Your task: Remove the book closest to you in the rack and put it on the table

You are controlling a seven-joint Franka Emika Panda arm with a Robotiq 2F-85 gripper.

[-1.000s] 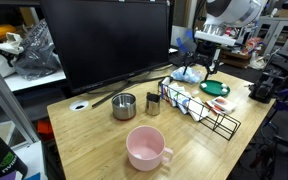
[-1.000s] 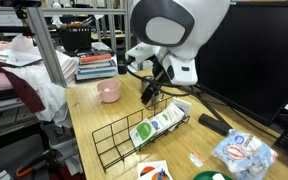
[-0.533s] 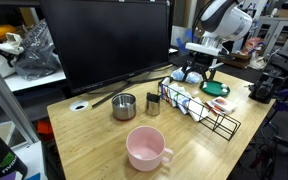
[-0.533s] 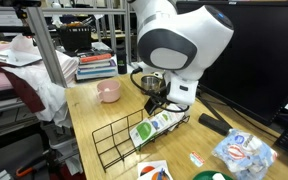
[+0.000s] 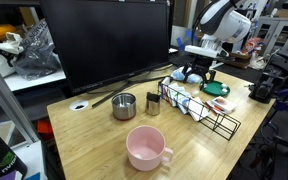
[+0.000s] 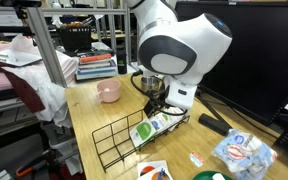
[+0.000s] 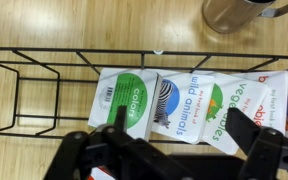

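Your arm (image 5: pixel 224 15) has come down over the rack (image 7: pixel 84 49); fingers (image 7: pixel 254 135) spread wide, holding nothing, straddling the books (image 7: pixel 199 105). Green end book (image 7: pixel 124 98) still leans inside rack, not on counter (image 5: pixel 94 150). Grasp comes next.

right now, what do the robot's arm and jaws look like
The arm is a glossy white, rounded shell with a dark grey round cap on its big joint. In the wrist view the jaws are matte black: two blocky fingers on a black body. Any markings are too small to tell.
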